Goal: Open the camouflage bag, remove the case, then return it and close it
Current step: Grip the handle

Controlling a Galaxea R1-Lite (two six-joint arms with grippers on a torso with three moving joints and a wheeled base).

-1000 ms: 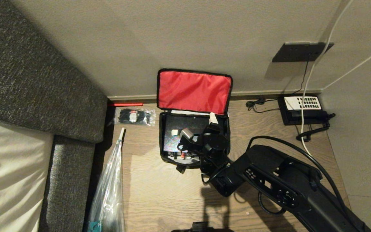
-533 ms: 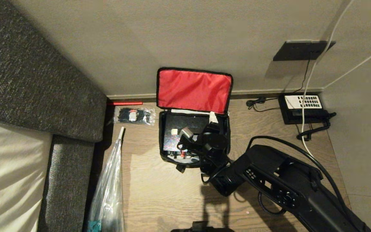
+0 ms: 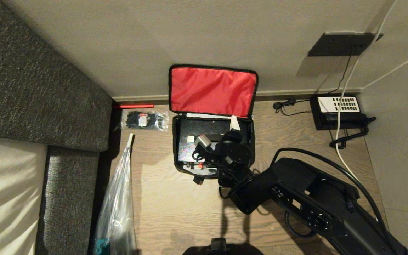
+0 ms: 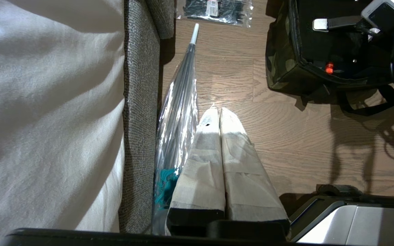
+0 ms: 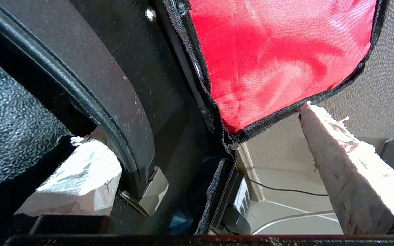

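One bag [image 3: 213, 120] lies open on the floor, red flap against the wall, with one black case [image 3: 190, 145] inside. Nothing has shifted within the last second: the right gripper [image 3: 225, 136] stays spread wide astride the strap handle [image 5: 91, 89], lifting not begun. The left gripper [image 4: 217, 118], fingers together, hangs parked.

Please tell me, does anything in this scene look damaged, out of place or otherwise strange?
The tape on the right gripper is frayed: loose white fibres stick out along one finger. A clear umbrella lies on the floor beside the sofa. The camouflage bag simply stands open, the case inside.
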